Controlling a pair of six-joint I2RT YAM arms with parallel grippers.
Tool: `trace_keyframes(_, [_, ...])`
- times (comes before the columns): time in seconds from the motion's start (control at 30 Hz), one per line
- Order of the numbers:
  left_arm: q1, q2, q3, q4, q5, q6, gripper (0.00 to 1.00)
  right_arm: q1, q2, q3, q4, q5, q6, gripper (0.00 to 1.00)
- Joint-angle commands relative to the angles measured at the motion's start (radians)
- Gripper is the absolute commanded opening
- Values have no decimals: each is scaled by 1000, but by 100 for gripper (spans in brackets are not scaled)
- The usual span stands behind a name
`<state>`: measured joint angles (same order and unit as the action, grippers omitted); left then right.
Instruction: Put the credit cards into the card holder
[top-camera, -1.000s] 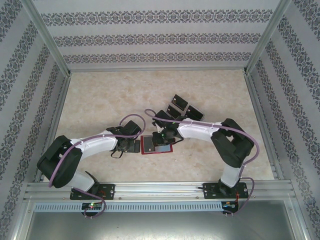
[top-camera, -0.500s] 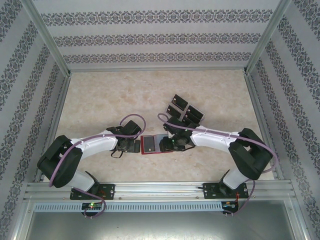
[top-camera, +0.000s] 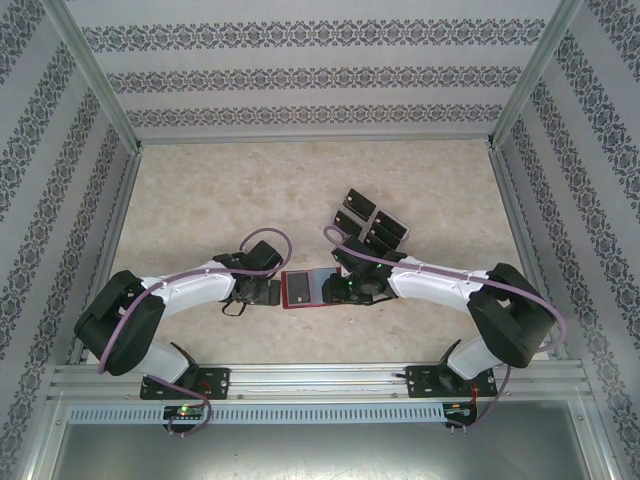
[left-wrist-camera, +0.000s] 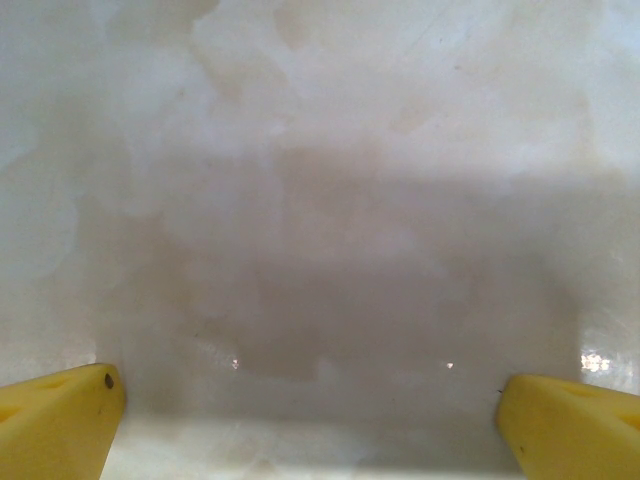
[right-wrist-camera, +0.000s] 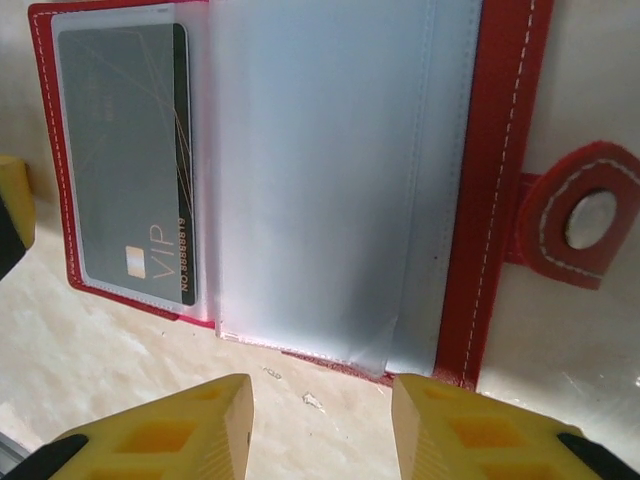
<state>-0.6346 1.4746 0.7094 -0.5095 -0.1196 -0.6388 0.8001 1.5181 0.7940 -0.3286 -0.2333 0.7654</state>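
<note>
The red card holder (top-camera: 303, 289) lies open on the tabletop (top-camera: 200, 200) between the arms, with one card (right-wrist-camera: 125, 160) already pocketed and the other credit cards (top-camera: 388, 226) in a tray just beyond it. The left end effector (left-wrist-camera: 310, 425), beside the holder's edge, and the right end effector (right-wrist-camera: 320, 420), low over the clear sleeves (right-wrist-camera: 320, 170), are both released and empty. Nothing pins the holder, so I'd fear a pushed card sliding it or buckling a floppy sleeve.

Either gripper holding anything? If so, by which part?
Nothing held. Left gripper open over the table; right gripper open, empty, just off the card holder.
</note>
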Motion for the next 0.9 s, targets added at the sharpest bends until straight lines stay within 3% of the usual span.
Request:
trace_keyframes(0.0, [-8,32,-11,52,17,7,100,-4,25,-4,25,-9,20,41])
trace_keyframes(0.7, [-7,29,-24,68,18,0,100,4,87,1,54,-19,26,32])
trace_keyframes(0.87, [-7,29,-28,69,19,0,100,4,91,5,56,-18,25,23])
